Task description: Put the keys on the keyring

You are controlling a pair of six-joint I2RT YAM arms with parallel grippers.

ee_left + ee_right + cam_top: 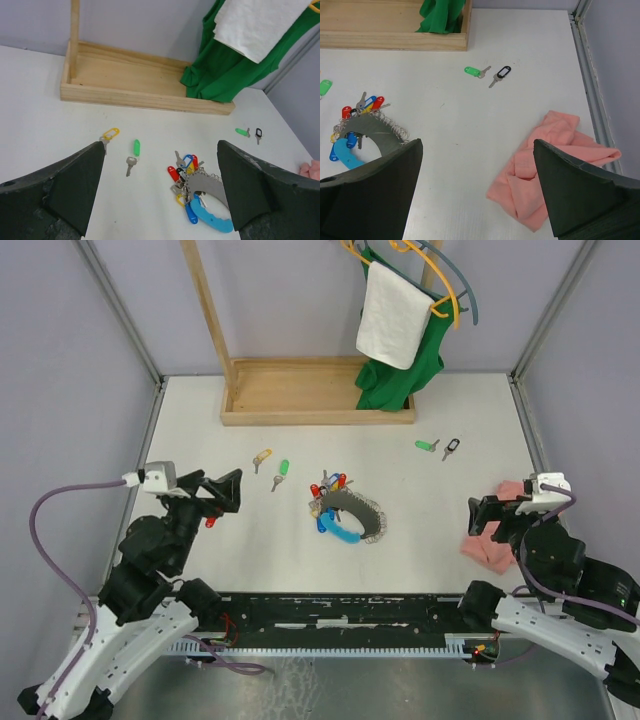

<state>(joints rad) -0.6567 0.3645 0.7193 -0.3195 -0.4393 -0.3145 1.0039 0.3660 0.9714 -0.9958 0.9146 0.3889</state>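
The keyring (352, 513), a grey coil and light-blue tube with a bunch of coloured tagged keys, lies mid-table; it also shows as keyring (210, 192) and keyring (370, 127). Loose keys lie apart from it: a yellow-tagged key (262, 457) and a green-tagged key (283, 470) on the left, a green-tagged key (427, 445) and a black-tagged key (453, 447) at the right rear. My left gripper (226, 494) hangs open left of the keyring, holding nothing (160, 190). A small red object (210, 523) shows just below it. My right gripper (478, 518) is open and holds nothing (477, 190).
A pink cloth (485, 545) lies crumpled by the right gripper, also seen as pink cloth (545, 165). A shallow wooden tray (300, 405) with an upright post stands at the back. A green garment (400, 375) and a white towel (393, 312) hang above its right end.
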